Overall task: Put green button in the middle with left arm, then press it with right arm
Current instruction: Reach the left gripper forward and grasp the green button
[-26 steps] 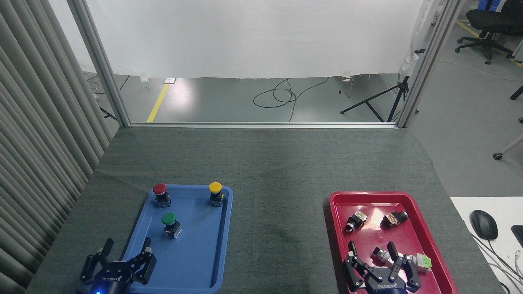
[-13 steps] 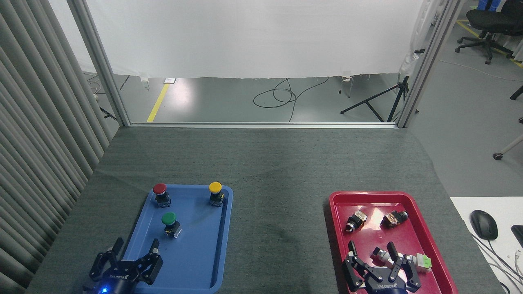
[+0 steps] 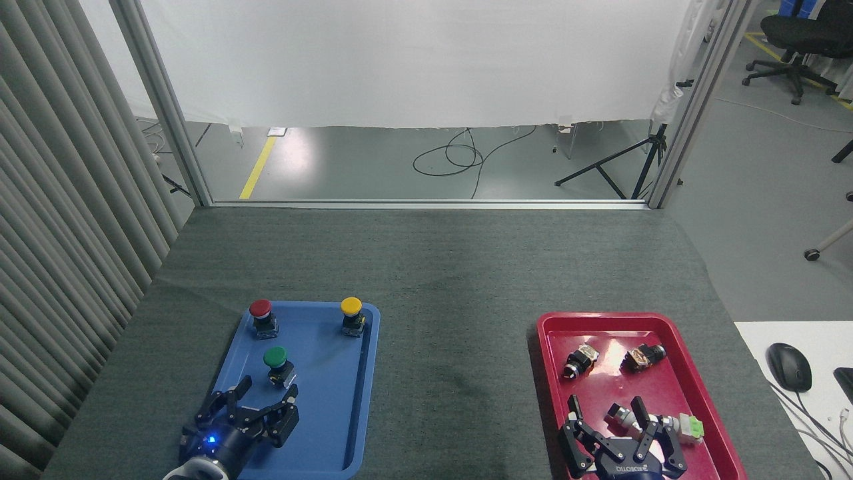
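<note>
The left gripper (image 3: pixel 265 395), black with a small blue light and a white wrist, hangs over the near end of the blue tray (image 3: pixel 333 427). Its fingers (image 3: pixel 290 396) are spread apart and hold nothing. The green button (image 3: pixel 277 365), a round glossy mushroom cap on a square black and metallic base, stands upright in the tray just beyond the fingertips, apart from them. Farther off from the fingers, near the tray's far rim, stand the red button (image 3: pixel 262 315) and the yellow button (image 3: pixel 351 315), the same shape with other caps, well apart from each other.

The blue tray is smooth plastic, rectangular with rounded corners and a raised lip. To the right of the left fingers lies the middle (image 3: pixel 453 333), a dark grey felt-like mat with a fine woven grain covering the tabletop; this stretch between the two trays is broad and bare.

The right gripper (image 3: pixel 606 410), black and marked ROBOTIQ, sits low over the near end of the red tray (image 3: pixel 706 393). Its fingers (image 3: pixel 575 408) are open and grasp nothing; a metallic switch part (image 3: pixel 623 417) lies between them. Past those fingers lie two small dark switch bodies (image 3: pixel 580 361). The mat's far edge meets an aluminium frame rail (image 3: pixel 426 204), and ribbed grey slats (image 3: pixel 60 220) wall the left side.
</note>
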Robot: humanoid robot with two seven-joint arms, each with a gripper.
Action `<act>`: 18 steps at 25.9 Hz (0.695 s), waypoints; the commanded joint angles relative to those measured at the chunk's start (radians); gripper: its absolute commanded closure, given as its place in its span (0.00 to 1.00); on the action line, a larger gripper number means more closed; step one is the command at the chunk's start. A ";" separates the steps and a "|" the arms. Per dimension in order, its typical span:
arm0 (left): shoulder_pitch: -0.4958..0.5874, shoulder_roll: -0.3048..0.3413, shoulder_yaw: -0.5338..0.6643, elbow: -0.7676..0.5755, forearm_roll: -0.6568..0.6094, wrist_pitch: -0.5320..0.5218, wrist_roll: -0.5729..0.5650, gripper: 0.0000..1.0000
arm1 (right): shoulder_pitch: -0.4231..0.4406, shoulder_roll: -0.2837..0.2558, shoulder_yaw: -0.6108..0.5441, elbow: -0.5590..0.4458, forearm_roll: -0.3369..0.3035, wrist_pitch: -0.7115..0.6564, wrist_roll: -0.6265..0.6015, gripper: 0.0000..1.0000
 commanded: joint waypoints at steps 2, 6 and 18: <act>-0.063 0.000 -0.011 0.076 -0.002 0.009 0.006 0.12 | 0.000 -0.003 -0.003 0.002 -0.002 0.001 0.001 0.00; -0.074 0.002 -0.011 0.091 -0.007 0.009 0.003 0.13 | 0.000 -0.003 -0.003 0.002 -0.002 0.001 0.001 0.00; -0.111 -0.004 -0.034 0.149 -0.054 -0.002 -0.004 0.47 | 0.001 -0.005 -0.003 0.002 0.000 0.002 0.001 0.00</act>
